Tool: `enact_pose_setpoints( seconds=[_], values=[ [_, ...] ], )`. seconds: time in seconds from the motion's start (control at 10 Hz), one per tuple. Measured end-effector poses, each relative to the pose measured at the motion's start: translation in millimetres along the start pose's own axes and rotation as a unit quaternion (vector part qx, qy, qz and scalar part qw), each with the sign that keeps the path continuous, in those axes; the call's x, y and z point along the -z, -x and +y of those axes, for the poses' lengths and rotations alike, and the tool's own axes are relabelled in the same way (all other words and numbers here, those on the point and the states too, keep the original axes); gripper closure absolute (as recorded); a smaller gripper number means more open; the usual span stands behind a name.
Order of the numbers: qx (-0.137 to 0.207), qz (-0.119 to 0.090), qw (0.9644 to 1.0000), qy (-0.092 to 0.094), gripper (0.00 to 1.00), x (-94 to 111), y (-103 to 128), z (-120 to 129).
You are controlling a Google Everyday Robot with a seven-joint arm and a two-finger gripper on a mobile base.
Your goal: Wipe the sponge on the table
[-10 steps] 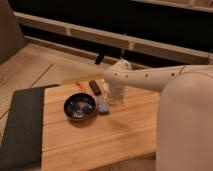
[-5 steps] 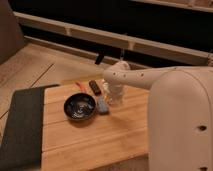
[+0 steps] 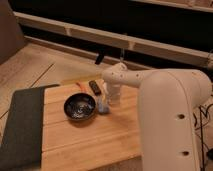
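Gripper with jaws spread wide, nothing seen between them, hangs low over the table, nearer its far edge. The sponge lies on the top just beside the jaws, on their near-edge side, next to the black bowl. Its long axis cannot be made out.

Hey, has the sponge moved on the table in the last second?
No. The sponge lies just right of the black bowl as before, with the hand close on its right.
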Motion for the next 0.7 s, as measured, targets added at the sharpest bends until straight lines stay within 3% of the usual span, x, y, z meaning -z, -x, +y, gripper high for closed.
enact_pose_setpoints(
  seconds=[0.7],
  values=[
    [0.004,0.021,0.9998,-0.005,0.35,-16,0,4]
  ],
)
